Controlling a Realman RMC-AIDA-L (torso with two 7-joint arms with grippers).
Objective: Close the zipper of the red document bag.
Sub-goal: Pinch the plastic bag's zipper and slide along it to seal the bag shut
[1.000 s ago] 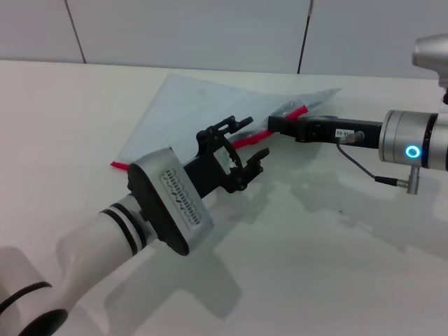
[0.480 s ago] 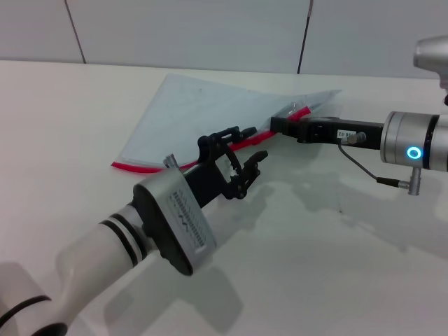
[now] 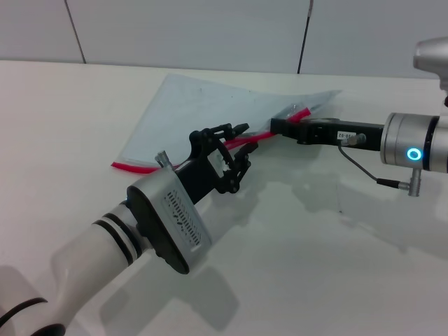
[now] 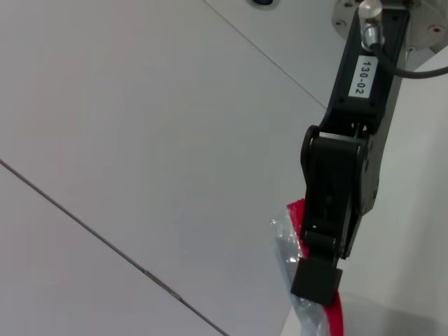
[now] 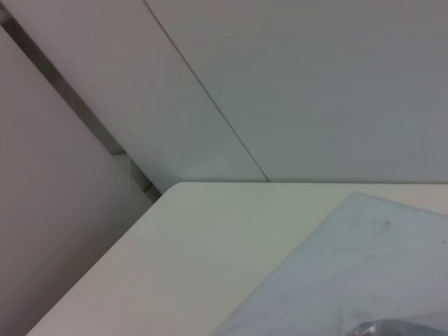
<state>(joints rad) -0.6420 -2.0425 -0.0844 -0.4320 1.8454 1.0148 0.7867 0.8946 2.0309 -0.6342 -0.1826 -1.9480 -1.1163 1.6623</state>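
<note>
From the head camera I see the pale blue-grey document bag [image 3: 203,112] lying flat on the white table [image 3: 336,266]. It sits toward the far side of the table, turned at a slant. The zipper [image 3: 210,153] is the red strip along the bag's near long edge. It runs from a low end on my left up to a high end on my right.

My left gripper [image 3: 243,143] is right at the zipper, about halfway along it. Its black fingers [image 3: 238,129] are spread apart, one above the red strip and one below it. I cannot tell if they touch the strip. They are not pinched on it.

My right gripper [image 3: 280,125] reaches in from the right side. It is at the high end of the zipper. The bag looks crinkled and a bit lifted there. The gripper seems pinched on that corner of the bag.

In the left wrist camera I see my right gripper [image 4: 316,283] from close by. It is long and black, with a small white label on the arm. Its tip is pressed together on crinkly clear plastic and a bit of the red zipper [image 4: 334,315]. The grey wall fills most of the rest of this view.

In the right wrist camera I see the pale blue-grey bag [image 5: 350,280] lying flat on the table [image 5: 175,252]. The grey wall [image 5: 294,77] stands behind the table's far edge. No fingers show in this view.
</note>
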